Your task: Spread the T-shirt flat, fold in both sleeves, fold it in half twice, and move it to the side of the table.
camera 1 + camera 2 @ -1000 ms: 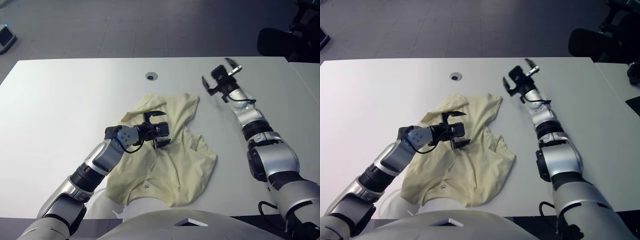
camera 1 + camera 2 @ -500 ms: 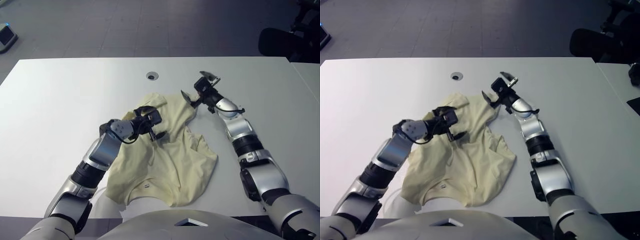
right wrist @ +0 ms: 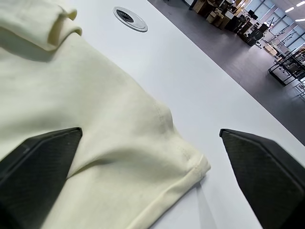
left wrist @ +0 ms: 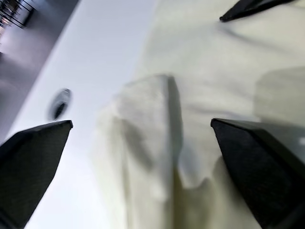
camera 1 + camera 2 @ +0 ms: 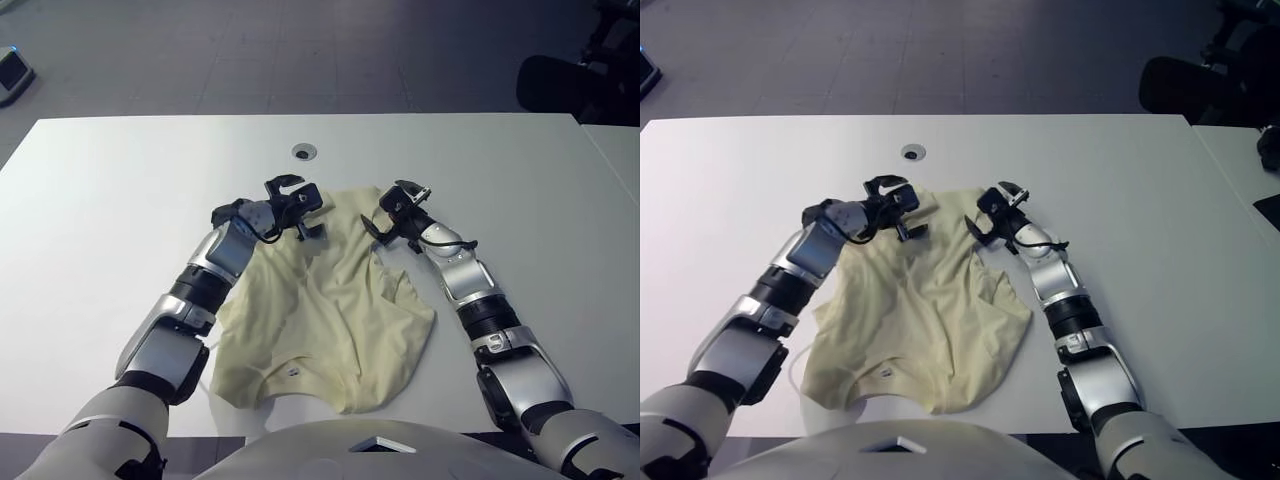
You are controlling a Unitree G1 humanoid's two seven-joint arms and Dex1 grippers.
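Pale yellow T-shirt [image 5: 330, 310] lies crumpled in the middle of the white table [image 5: 100, 200] on my head cam. The left gripper [image 5: 296, 207] and right gripper [image 5: 393, 210] both hang spread apart over its far edge. My wrist cams add a rolled fold [image 4: 152, 109] and a hemmed corner [image 3: 193, 167].

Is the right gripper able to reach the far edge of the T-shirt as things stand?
Probably yes. The right gripper hangs with open fingers just over the far right corner of the T-shirt, with nothing between them. The left gripper is at the other far corner, apart.
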